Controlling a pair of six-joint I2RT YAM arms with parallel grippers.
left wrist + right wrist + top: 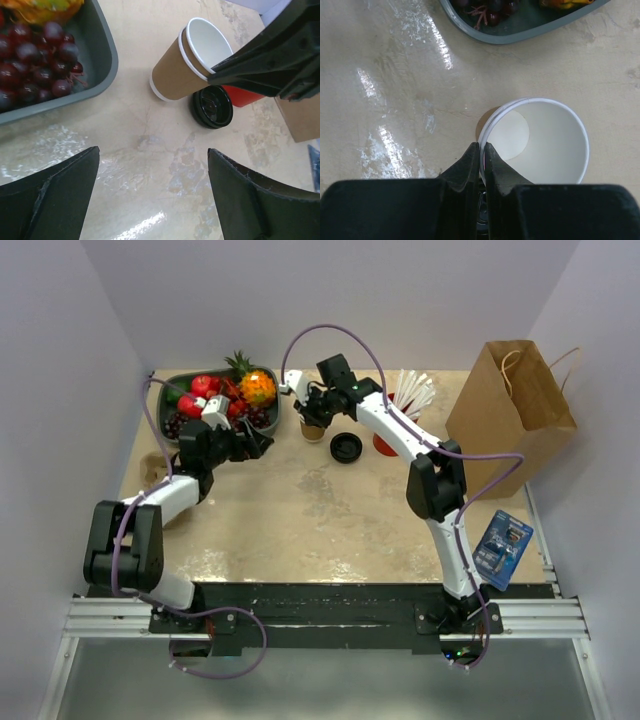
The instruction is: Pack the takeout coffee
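Observation:
The takeout coffee cup [313,429] is tan with a white rim, open and empty, and shows two nested rims. It stands by the fruit tray, its base at the table. Its round black lid [346,447] lies loose on the table beside it. My right gripper [315,412] is shut on the cup's near rim, one finger inside and one outside; the right wrist view shows the gripper [482,146] and the cup [545,145]. My left gripper [262,443] is open and empty, well above bare table, short of the cup [187,60] and lid [212,106].
A grey tray [170,390] of fruit sits at the back left. A red cup [385,443] with white straws stands right of the lid. A brown paper bag [510,400] stands at the back right. A tan cardboard cup [153,468] carrier sits at the left edge. A blue packet [503,548] lies at the right.

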